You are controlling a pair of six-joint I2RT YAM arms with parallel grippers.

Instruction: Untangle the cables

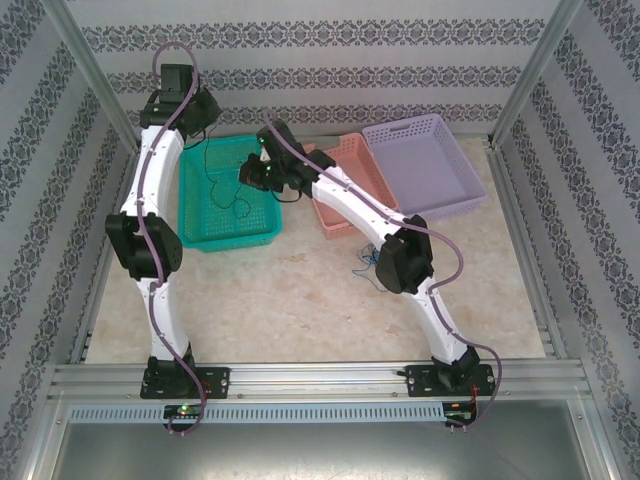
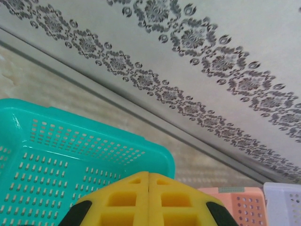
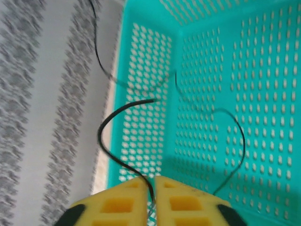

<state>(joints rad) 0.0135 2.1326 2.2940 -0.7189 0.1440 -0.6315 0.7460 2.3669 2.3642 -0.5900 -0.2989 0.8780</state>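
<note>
My right gripper [image 1: 248, 172] hangs over the teal basket [image 1: 225, 238]. In the right wrist view it [image 3: 153, 188] is letting go of a thin black cable [image 3: 101, 132] that loops up to the left past the basket's rim [image 3: 120, 94]. More black cable [image 3: 241, 141] lies slack on the basket's floor, and black strands [image 1: 238, 207] also show there from above. A small tangle of blue and black cables [image 1: 365, 260] lies on the table by the right arm's elbow. My left gripper [image 2: 148, 178] is shut on a thin black cable, raised near the back wall above the teal basket's far corner [image 2: 162, 157].
A pink basket [image 1: 345, 225] and a lavender basket [image 1: 440, 205] stand to the right of the teal one at the back. Patterned walls and metal frame posts enclose the table. Bare tabletop [image 1: 290, 300] lies between the two arms.
</note>
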